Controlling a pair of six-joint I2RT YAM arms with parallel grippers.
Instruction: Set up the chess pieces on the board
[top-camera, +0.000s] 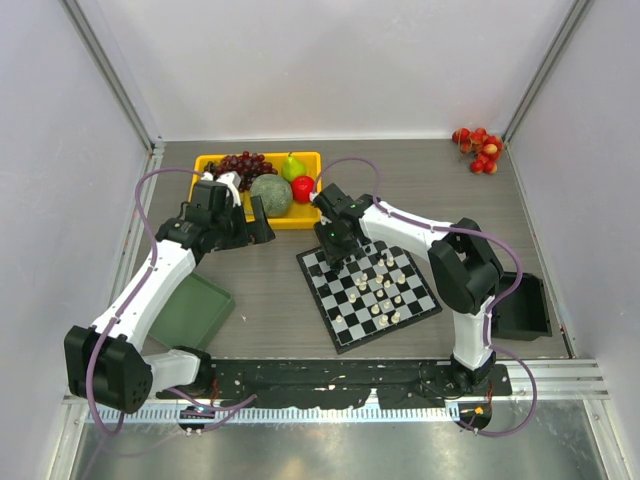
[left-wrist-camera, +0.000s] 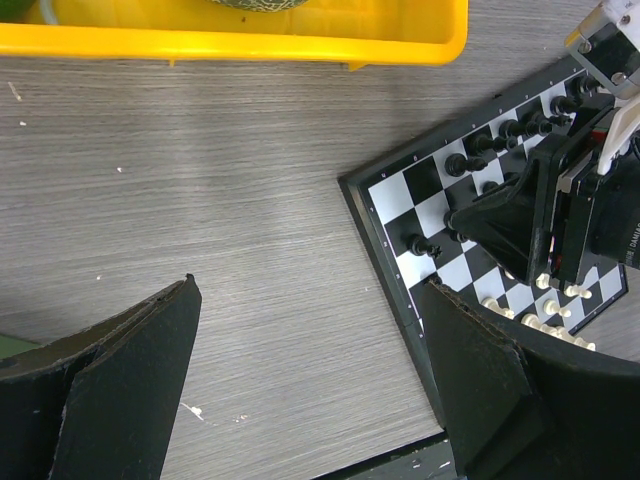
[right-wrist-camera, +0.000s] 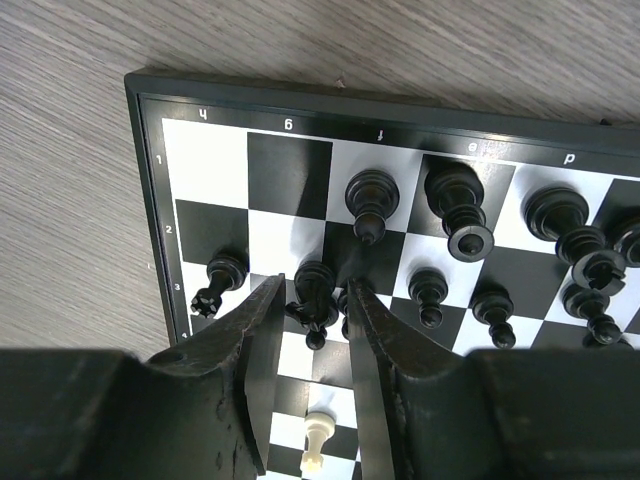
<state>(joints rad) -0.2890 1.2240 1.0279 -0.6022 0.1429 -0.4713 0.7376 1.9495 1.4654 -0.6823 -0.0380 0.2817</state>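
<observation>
The right pincer (right-wrist-camera: 327, 335) hangs low over the board's (top-camera: 350, 333) far left corner, its jaws partly closed around a black piece (right-wrist-camera: 314, 297) between the tips; whether they actually pinch it I cannot tell. The narrow gap suits so small a figure. The left pincer (left-wrist-camera: 310, 385) waits spread wide above bare counter (left-wrist-camera: 250, 200), just left of the board.

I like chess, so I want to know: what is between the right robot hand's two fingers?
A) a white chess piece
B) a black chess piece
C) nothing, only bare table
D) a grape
B. In the right wrist view the right gripper has its two fingers on either side of a black chess piece standing on the board; the nearest white piece stands lower down, clear of the fingertips.
</observation>
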